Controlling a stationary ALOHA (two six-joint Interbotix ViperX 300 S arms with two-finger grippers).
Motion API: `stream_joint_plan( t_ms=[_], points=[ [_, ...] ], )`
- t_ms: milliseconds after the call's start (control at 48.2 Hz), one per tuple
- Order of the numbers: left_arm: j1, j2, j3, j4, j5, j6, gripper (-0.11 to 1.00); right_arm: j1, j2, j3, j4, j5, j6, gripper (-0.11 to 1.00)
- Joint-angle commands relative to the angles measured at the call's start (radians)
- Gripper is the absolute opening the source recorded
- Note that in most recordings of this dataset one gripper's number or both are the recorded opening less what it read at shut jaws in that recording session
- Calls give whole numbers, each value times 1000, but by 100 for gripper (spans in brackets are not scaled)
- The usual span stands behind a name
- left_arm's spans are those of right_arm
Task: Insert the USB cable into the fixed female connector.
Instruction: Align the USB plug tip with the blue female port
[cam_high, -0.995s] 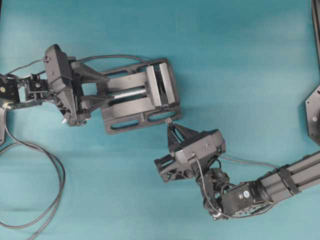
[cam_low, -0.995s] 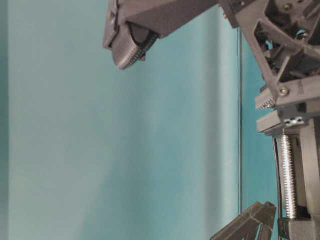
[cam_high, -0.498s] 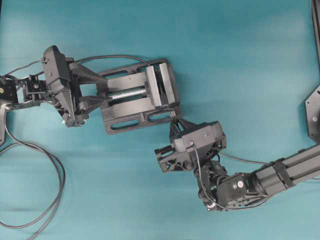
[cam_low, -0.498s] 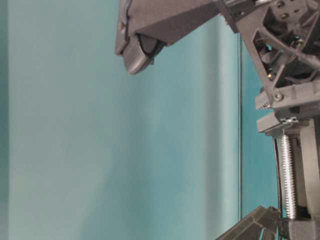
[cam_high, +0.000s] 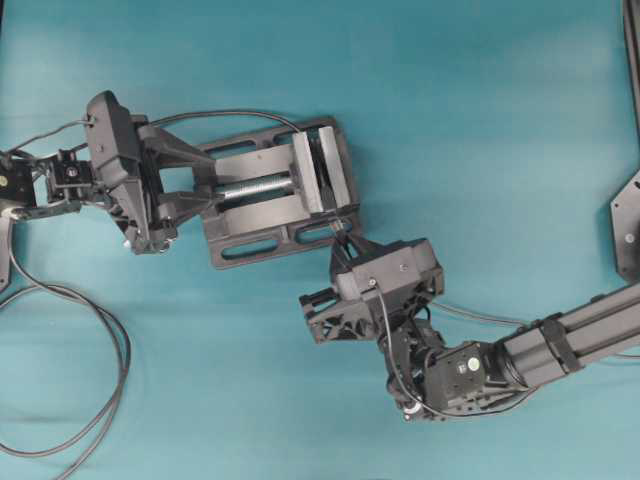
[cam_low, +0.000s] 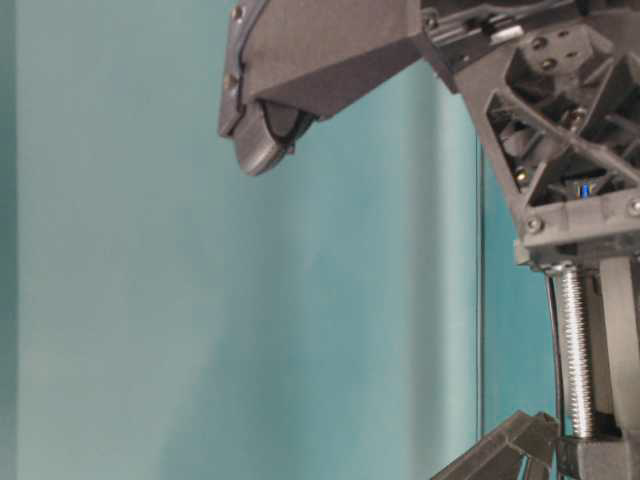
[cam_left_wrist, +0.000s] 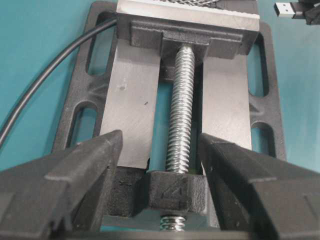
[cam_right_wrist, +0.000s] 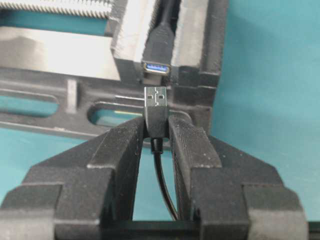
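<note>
Your right tool (cam_right_wrist: 156, 131) grips the USB cable (cam_right_wrist: 156, 111); plug tip just below the fixed female connector (cam_right_wrist: 156, 67), not touching. Left tool (cam_left_wrist: 160, 165) wide.

Robotics lab: teal tabletop (cam_high: 480, 110), bench vise (cam_high: 275, 190), two arms.

The USB cable (cam_right_wrist: 156, 117) is thin and dark, ending in a dark plug whose silvery metal tip points toward twelve o'clock in the right wrist view. Just beyond that tip, apart from it, sits the fixed female connector (cam_right_wrist: 156, 66), a small dark socket with a blue-lined opening.
</note>
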Motion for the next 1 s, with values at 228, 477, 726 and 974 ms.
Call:
stream_joint_plan(
  t_ms=[228,477,726,974],
  points=[
    [3,-18,15,0,-3,-2,77,-15,-11,-29,2,-8,-2,21],
    [3,-18,17,2,-2,0,77,-23,-11,-29,6,-5,-2,21],
    [6,-18,20,2,-2,0,77,-29,-5,-31,23,2,-2,21],
    [11,-18,29,0,-5,0,77,-34,-5,-32,23,-6,-2,21]
  ],
)
